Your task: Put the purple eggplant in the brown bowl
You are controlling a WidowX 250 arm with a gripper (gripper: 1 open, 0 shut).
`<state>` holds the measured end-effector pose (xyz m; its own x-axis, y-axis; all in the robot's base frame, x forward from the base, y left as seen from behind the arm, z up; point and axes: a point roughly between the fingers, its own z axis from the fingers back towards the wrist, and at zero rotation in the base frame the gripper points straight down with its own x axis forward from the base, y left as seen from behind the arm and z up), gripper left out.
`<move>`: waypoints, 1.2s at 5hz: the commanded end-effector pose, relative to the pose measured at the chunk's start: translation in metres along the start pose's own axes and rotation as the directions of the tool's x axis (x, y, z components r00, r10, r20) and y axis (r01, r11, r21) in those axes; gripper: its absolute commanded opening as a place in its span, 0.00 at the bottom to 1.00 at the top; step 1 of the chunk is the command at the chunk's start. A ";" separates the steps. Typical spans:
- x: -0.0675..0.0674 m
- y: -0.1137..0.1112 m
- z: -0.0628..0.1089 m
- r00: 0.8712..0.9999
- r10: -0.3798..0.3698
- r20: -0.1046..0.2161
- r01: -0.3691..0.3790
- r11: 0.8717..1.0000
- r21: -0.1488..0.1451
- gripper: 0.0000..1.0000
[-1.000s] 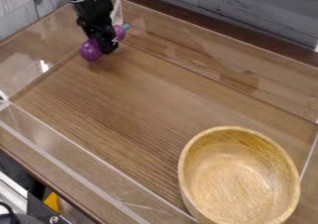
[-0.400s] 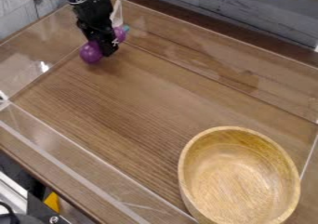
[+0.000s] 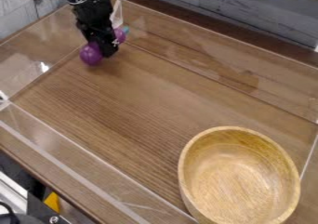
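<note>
Wooden boards with clear grain make the worktop (image 3: 162, 107), and low transparent walls (image 3: 74, 167) stand along its edges; behind the far edge there is a pale plank wall (image 3: 248, 9). Near the far left corner the black gripper (image 3: 99, 45) points steeply down and is clenched on the purple eggplant (image 3: 91, 53), which sits low at the worktop surface, close to the far edge. The brown bowl (image 3: 240, 178) stands at the near right corner, its rim just beside the right edge and partly cut off by the bottom of the view. Between the eggplant and the bowl the whole middle of the worktop lies bare, a wide diagonal stretch of open wood.
</note>
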<state>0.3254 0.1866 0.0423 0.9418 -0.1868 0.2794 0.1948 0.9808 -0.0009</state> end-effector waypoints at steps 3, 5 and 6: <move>0.017 0.017 0.032 0.998 0.004 0.066 -0.009 0.997 0.079 0.00; 0.019 0.019 0.032 0.997 0.009 0.082 -0.016 0.996 0.085 0.00; 0.019 0.020 0.033 0.996 0.009 0.089 -0.017 0.996 0.090 0.00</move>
<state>0.3311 0.1923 0.0483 0.9388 -0.1663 0.3018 0.1701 0.9853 0.0138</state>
